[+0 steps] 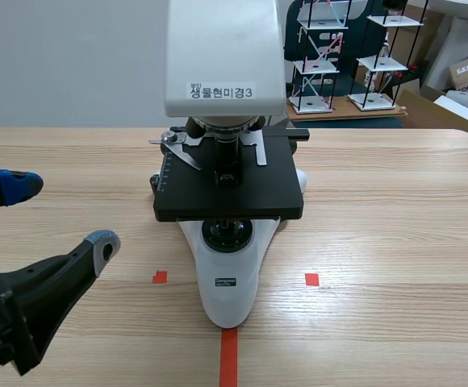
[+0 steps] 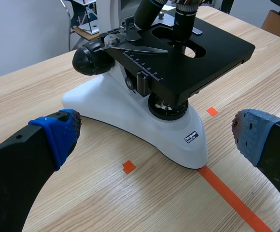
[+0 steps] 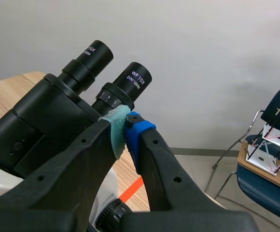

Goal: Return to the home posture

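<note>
The left end effector sits low at the near left of the table, angled in toward the middle. Its two fingers are spread wide with nothing between them. One blue pad is farther from the robot and the grey pad is nearer. From the left wrist view the microscope stands ahead of this open end effector, apart from both fingers, with bare wood between the pads and the white base.

The right end effector is raised high, level with the eyepieces. Its pads are pressed together and grip nothing. The nearer eyepiece tube lies just behind the closed fingertips; whether they touch it cannot be told.

The microscope stands mid-table, its base foot on the orange-red tape line. Wood stretches to either side, out to the table's far edge and rounded right corner. It has a white body, a black square stage and black binocular tubes marked 10X.
</note>
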Robot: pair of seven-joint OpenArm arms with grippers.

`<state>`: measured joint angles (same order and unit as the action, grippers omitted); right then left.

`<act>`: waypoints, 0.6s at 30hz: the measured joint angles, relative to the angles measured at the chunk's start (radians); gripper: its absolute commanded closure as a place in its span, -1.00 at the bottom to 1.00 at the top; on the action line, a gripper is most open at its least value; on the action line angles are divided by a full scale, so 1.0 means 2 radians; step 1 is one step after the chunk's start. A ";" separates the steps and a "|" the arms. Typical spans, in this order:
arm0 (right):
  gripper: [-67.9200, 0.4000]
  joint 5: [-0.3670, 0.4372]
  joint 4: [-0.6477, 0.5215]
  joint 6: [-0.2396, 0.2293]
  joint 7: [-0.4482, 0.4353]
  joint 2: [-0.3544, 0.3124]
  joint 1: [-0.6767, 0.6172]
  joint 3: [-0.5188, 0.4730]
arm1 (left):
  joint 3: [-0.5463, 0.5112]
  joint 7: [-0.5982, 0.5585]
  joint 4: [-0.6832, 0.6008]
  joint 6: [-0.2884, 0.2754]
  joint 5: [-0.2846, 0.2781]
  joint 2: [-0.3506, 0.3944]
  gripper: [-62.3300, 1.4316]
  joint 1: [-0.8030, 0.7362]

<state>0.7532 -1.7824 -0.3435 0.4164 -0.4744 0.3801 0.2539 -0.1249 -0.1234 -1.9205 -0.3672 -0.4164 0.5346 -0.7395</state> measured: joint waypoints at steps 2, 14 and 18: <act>0.99 0.000 0.000 0.000 -0.003 0.000 -0.003 0.000 | 0.000 0.000 0.000 0.000 0.000 0.000 -1.00 0.000; 0.69 -0.006 -0.071 -0.017 -0.074 -0.001 -0.138 -0.116 | 0.000 0.000 0.000 0.000 0.000 0.000 -1.00 0.000; 0.24 -0.050 -0.106 -0.055 -0.133 -0.001 -0.227 -0.151 | 0.000 0.000 0.000 0.000 0.000 0.000 -1.00 0.000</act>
<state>0.6533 -1.9938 -0.4541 0.1513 -0.4770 -0.0746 -0.0483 -0.1249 -0.1234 -1.9205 -0.3672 -0.4164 0.5350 -0.7395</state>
